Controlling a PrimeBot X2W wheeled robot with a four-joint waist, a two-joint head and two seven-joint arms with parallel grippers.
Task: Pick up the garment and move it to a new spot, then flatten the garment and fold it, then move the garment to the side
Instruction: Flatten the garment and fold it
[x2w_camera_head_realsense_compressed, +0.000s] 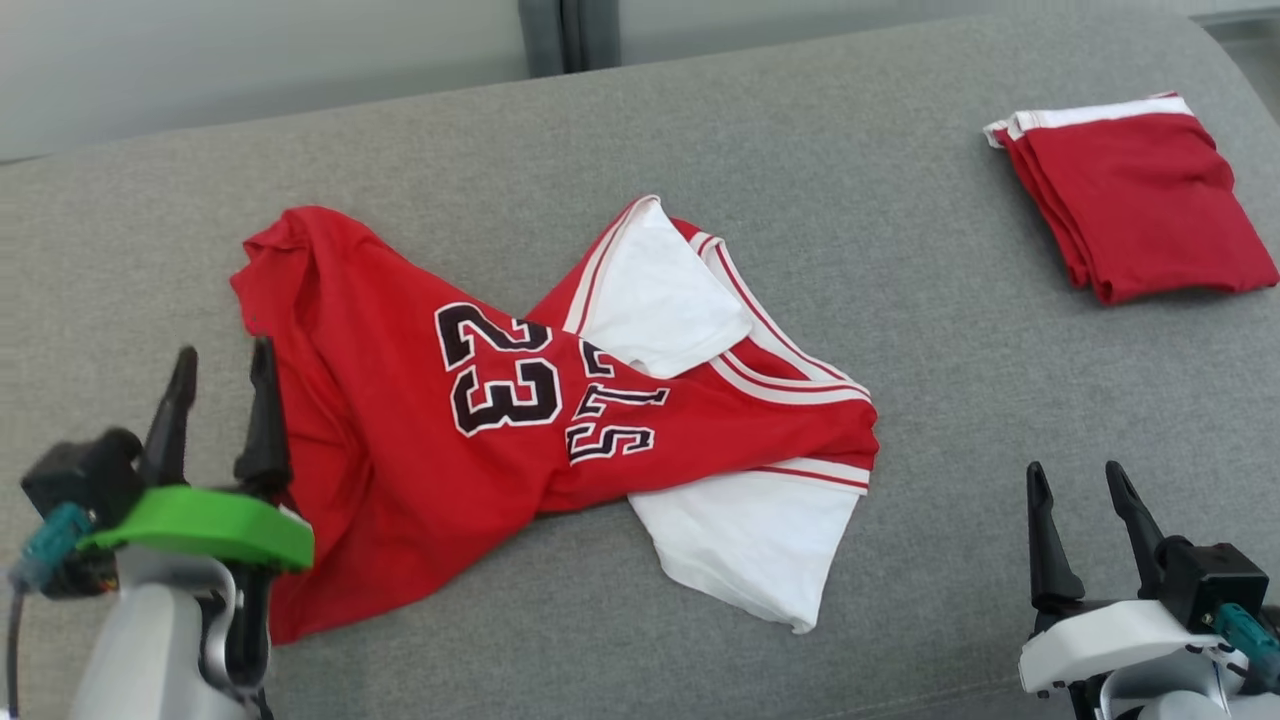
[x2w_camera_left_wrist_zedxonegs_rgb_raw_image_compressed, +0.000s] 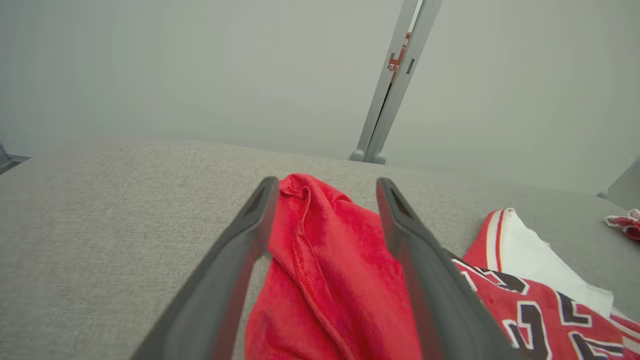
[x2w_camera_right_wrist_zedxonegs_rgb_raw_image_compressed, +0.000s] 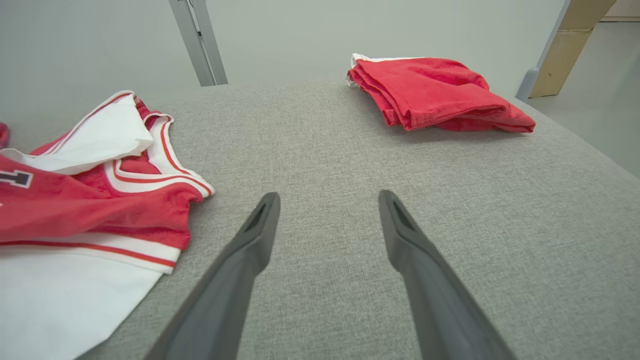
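a: what's the garment like?
b: a red jersey (x2w_camera_head_realsense_compressed: 420, 440) in soft knit, with white flaps turned out and a black "23" edged in white. it lies crumpled and twisted in the middle of the grey woven surface (x2w_camera_head_realsense_compressed: 800, 120).
a: and the tools?
b: the left tool (x2w_camera_head_realsense_compressed: 224, 350) is spread wide at the jersey's left edge, gripping nothing. the right tool (x2w_camera_head_realsense_compressed: 1075, 470) is equally wide over bare weave.
a: anything unclear?
b: the lettering beside the number is creased and unreadable. a folded red cloth (x2w_camera_head_realsense_compressed: 1140, 200) sits far right.
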